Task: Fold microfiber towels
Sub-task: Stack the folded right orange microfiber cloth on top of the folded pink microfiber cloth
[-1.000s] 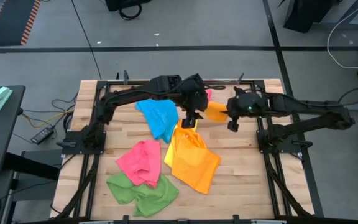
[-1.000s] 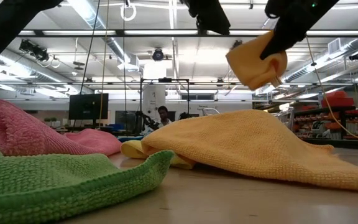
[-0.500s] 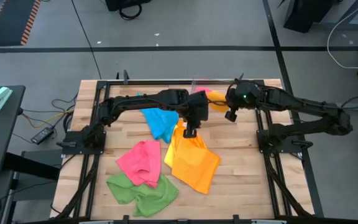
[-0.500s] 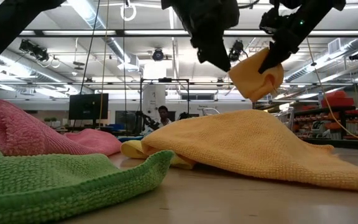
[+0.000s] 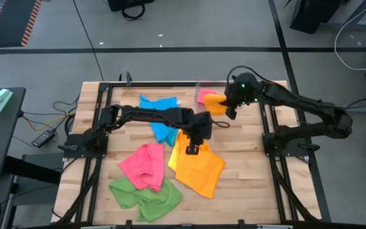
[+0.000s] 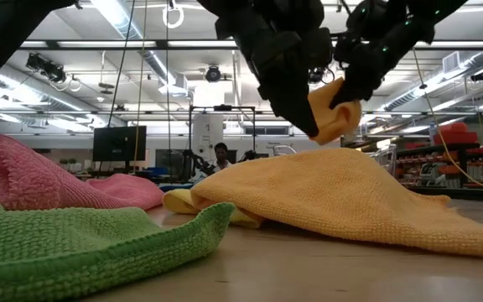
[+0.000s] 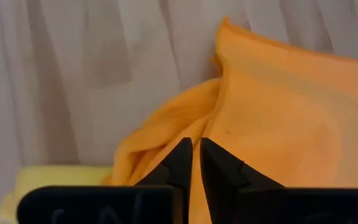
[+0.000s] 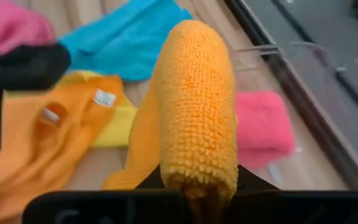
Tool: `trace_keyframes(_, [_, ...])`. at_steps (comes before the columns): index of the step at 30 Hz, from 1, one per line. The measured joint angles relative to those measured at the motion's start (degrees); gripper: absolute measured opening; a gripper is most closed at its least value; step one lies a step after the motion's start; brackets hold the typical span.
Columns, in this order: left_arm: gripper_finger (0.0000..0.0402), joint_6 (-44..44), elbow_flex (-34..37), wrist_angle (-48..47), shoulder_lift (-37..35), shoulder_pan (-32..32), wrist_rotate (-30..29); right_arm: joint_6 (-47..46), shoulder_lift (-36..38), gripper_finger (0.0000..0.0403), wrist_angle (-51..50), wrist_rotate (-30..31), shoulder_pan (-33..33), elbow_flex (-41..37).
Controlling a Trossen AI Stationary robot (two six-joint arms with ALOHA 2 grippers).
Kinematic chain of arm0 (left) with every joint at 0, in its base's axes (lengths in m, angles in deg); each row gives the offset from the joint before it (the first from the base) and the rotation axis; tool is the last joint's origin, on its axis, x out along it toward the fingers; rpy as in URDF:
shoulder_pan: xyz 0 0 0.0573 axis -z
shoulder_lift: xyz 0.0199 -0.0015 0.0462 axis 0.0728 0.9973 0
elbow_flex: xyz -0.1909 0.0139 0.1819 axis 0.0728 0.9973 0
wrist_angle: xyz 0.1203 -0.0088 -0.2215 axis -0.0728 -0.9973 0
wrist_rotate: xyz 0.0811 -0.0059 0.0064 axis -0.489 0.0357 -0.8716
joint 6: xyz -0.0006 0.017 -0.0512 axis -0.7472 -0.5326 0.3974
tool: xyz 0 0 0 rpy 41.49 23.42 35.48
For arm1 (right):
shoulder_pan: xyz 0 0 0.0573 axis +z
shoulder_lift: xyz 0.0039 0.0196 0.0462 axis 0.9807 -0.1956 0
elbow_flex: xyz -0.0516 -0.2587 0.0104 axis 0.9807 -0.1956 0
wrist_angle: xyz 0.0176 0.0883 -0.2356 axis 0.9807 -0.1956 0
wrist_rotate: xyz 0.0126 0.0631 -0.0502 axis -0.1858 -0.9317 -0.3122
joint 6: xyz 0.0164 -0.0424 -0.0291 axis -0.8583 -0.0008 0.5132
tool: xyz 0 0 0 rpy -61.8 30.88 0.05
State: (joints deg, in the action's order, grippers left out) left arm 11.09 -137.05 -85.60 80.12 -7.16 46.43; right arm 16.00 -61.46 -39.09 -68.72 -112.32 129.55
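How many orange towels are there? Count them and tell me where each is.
2. The spread orange towel lies mid-table, the left pincer shut and empty above it. The folded orange towel is held by the right pincer over the table's far side. Others may be hidden.

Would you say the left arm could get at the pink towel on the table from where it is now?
Probably yes. The pink towel lies uncovered on the left arm's side, with nothing over it. The left gripper is already raised above the orange towel, fingers nearly together.

Bright, even overhead ceiling light; soft shadows; wrist views slightly blurred.
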Motion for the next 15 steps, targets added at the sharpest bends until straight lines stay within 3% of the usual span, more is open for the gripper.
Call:
trace_keyframes(9, [0.0011, 0.73, 14.60, 15.81, -8.71, 0.87, -0.04, -7.50, -7.24, 0.0028, 9.60, -19.32, -10.13, 0.05])
trace_keyframes(15, [0.0018, 1.21, 24.93, 24.42, -16.82, 0.89, -0.38, -13.70, -10.69, 0.0028, 14.35, -24.05, -13.84, 0.09])
